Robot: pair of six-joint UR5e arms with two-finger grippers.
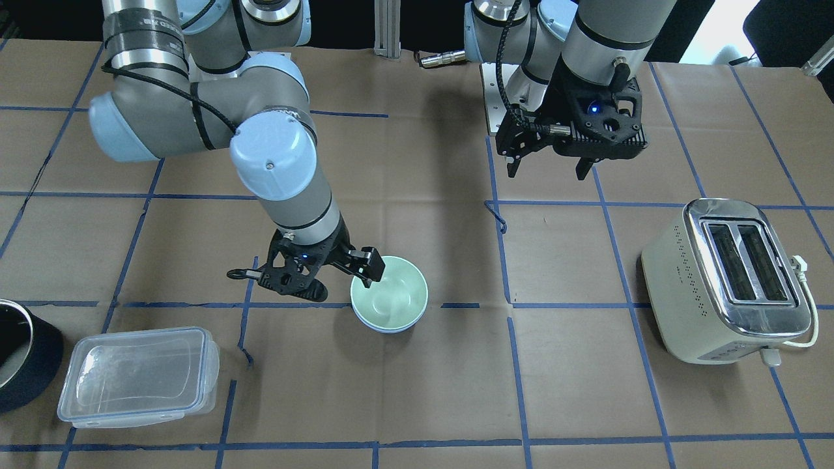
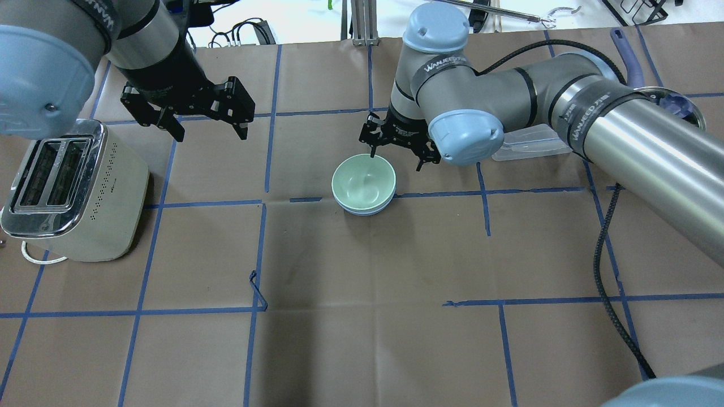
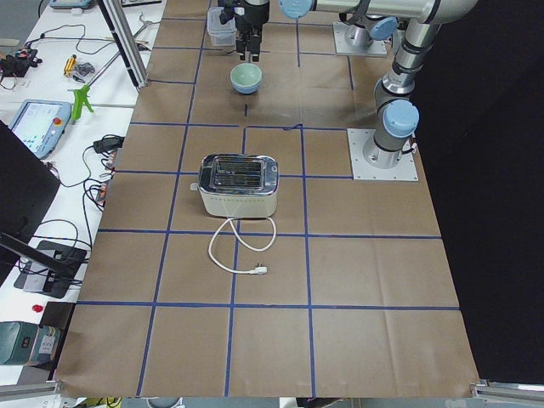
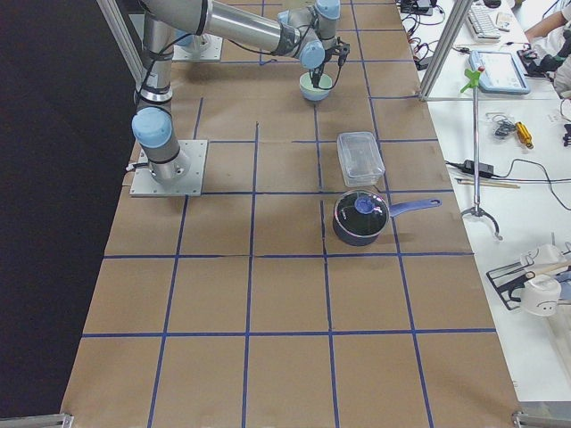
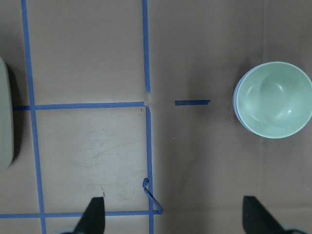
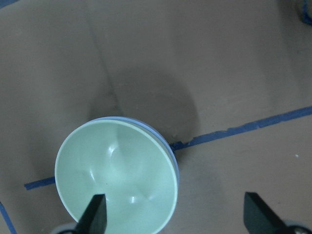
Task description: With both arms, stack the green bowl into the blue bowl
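Green bowl (image 2: 363, 182) in blue bowl (image 2: 365, 212) | right jaws spread above bowls | left jaws spread, afar

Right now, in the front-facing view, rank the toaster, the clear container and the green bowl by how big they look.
1. toaster, largest
2. clear container, somewhat smaller than the toaster
3. green bowl, clearly smallest
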